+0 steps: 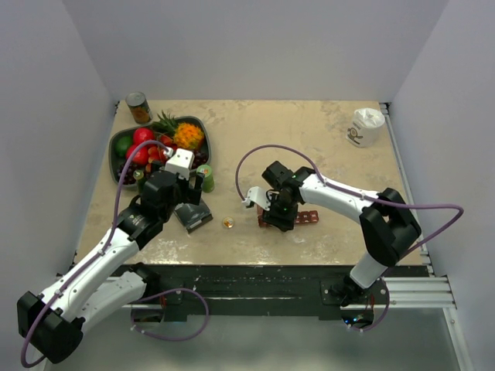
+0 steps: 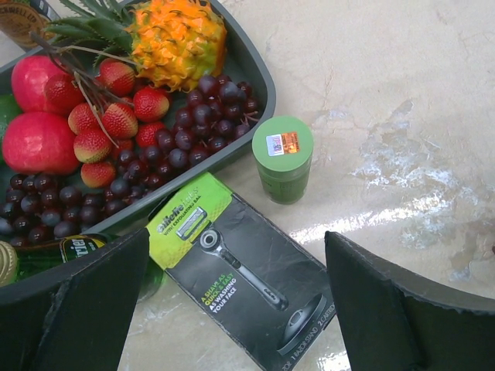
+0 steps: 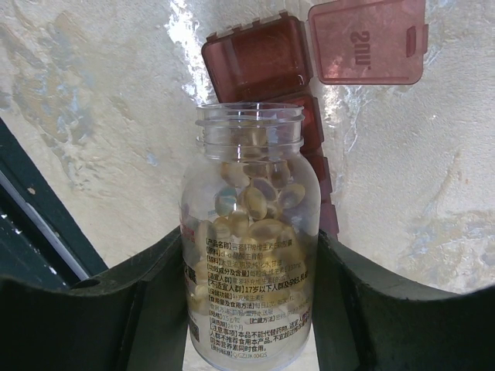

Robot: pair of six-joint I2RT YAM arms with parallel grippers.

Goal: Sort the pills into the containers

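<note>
Left hand (image 2: 236, 236): jaws wide apart, dark fingers (image 2: 93, 309) at the lower corners, nothing between them. Under the gap, a black-and-green razor pack (image 2: 240, 286) lies flat on the desk (image 2: 387, 93). A green jar (image 2: 283, 158) stands upright, lid on, just beside the tray (image 2: 259, 73) corner. In the tray: dark grapes (image 2: 193, 124), strawberries (image 2: 116, 120), two red fruits (image 2: 39, 143), an orange spiky fruit (image 2: 178, 39). A green bottle (image 2: 69, 249) stands by the left finger, partly hidden
</note>
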